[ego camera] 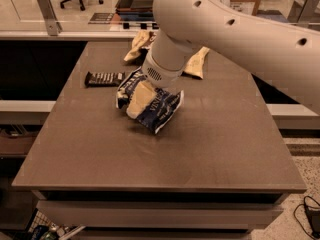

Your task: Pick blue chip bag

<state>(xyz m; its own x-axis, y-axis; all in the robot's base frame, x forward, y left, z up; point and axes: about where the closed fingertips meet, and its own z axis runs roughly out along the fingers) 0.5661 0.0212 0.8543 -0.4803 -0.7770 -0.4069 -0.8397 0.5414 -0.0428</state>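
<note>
The blue chip bag (159, 108) lies crumpled on the brown table (210, 149), left of the middle, dark blue with white lettering and whitish edges. My gripper (140, 99) comes down from the big white arm (235, 29) and sits right on the bag's left half, covering part of it. The bag's right end sticks out from under it.
A yellow-and-brown chip bag (196, 63) lies at the back of the table, partly hidden behind the arm. A small dark flat candy bar (104, 78) lies at the left, close to the bag. Beyond the table's far edge is a ledge with a glass barrier.
</note>
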